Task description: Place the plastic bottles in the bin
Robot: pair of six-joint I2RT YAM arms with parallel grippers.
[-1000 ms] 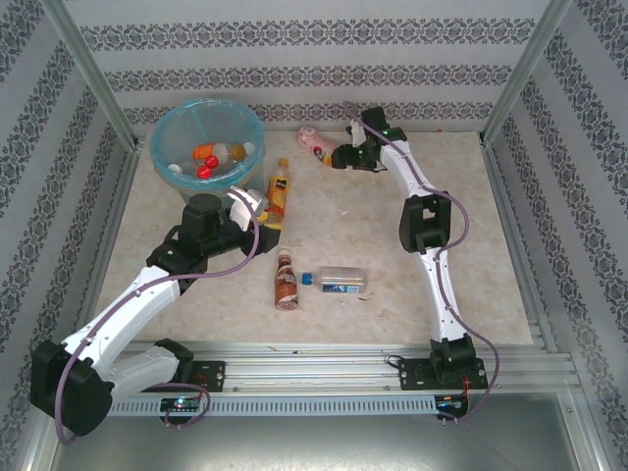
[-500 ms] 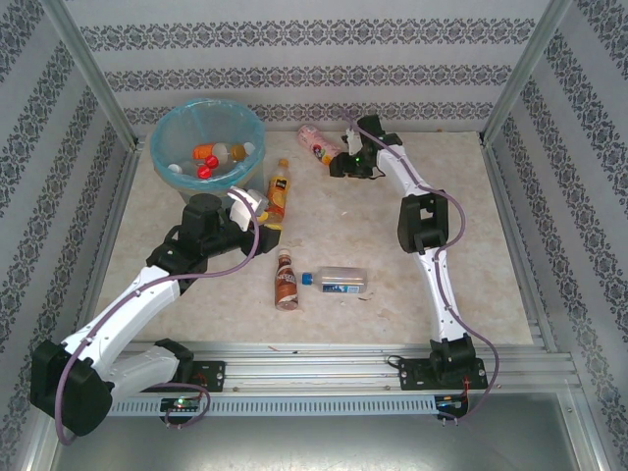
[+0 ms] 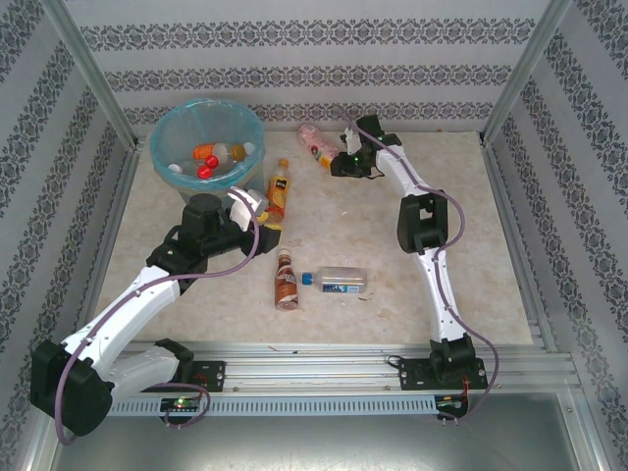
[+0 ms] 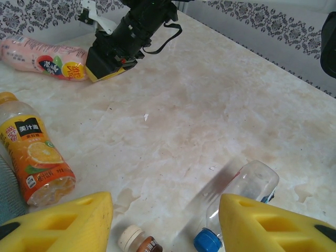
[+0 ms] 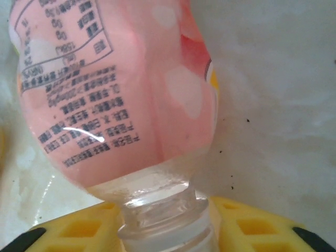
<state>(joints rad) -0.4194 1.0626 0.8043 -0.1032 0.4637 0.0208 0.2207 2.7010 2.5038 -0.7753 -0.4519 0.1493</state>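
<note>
Grips pink bottle [image 5: 121, 94] by the neck, right gripper [image 5: 165, 231] closed; next — lift, pass to left gripper for the bin [image 3: 157, 147].

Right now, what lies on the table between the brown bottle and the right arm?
A blue-capped clear bottle, lying on its side, as the top view shows.

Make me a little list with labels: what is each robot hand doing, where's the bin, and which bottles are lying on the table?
Bin: far left corner of the table, blue bag inside, several bottles in it
Right gripper: shut on the neck of the pink bottle
Left gripper: open, holding nothing, beside the bin
On the table: pink bottle, orange juice bottle, brown bottle, clear bottle with a blue cap
Not in the bin yet: four
</note>
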